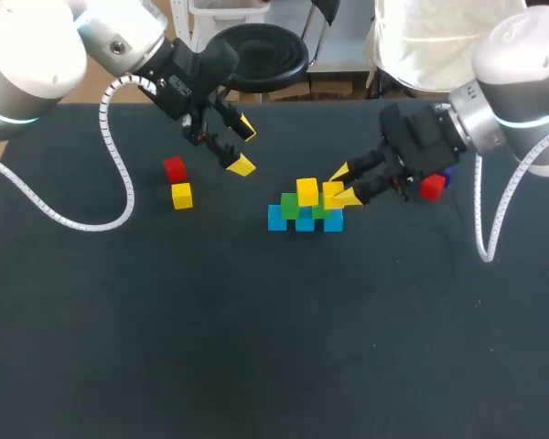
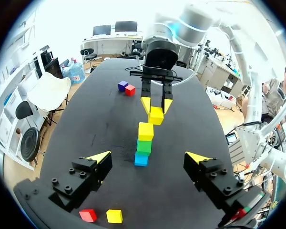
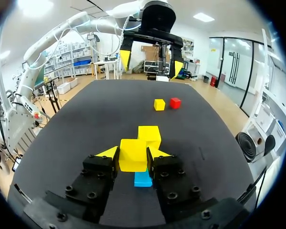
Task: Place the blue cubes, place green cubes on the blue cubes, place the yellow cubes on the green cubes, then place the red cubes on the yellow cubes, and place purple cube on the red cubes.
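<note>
Clearly, the left wrist view bares the purple cube [image 2: 122, 85]; right jaws grip a yellow cube [image 3: 133, 155], left jaws gape.

"What is the tabletop [image 1: 256, 347] like?"
"Black and dull. No shine at all."
"And the blocks?"
"The yellow cube [image 3: 132, 155] looks smooth, like plastic. The red cube [image 1: 174, 168] too."
"And the arms?"
"The left arm [image 1: 32, 46] and right arm [image 1: 522, 64] have shiny silver-white shells, like metal. The jaws are dull black with smooth yellow tips. The curly white cable [image 1: 124, 178] looks like plastic."
</note>
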You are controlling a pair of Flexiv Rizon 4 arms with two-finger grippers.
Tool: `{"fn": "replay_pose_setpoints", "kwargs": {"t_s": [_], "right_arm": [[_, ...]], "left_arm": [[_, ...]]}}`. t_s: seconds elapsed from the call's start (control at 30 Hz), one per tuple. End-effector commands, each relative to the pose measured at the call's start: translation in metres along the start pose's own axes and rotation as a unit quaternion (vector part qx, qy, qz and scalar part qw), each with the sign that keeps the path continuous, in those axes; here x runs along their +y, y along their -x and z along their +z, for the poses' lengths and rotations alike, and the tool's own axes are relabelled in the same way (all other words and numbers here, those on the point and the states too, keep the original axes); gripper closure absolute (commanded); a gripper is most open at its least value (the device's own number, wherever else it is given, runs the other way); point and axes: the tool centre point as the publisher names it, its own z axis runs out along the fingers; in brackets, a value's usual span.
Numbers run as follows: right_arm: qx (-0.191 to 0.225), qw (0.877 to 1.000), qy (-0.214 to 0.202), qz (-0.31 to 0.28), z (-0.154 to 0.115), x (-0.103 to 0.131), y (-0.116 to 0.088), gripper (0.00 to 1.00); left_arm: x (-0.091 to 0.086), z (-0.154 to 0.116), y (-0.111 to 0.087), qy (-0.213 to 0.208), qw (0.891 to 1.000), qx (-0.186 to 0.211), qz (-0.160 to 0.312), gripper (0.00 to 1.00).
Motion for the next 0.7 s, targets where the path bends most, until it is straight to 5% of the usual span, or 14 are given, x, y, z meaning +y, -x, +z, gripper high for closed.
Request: {"fn": "replay_pose_setpoints", "kwargs": {"t_s": [0.03, 0.7], "right_arm": [[-0.001, 1.000, 0.002, 0.001, 0.0009, -0.0030, -0.0010, 1.00], [-0.006, 1.000, 0.001, 0.011, 0.0044, -0.0072, -0.0022, 1.00]], "left_arm": [[-0.0006, 0.0000, -0.0012, 0.001, 1.000, -0.002, 0.001, 0.00], [-0.0006, 0.0000, -0.0012, 0.001, 1.000, -0.002, 0.001, 0.00]]}}
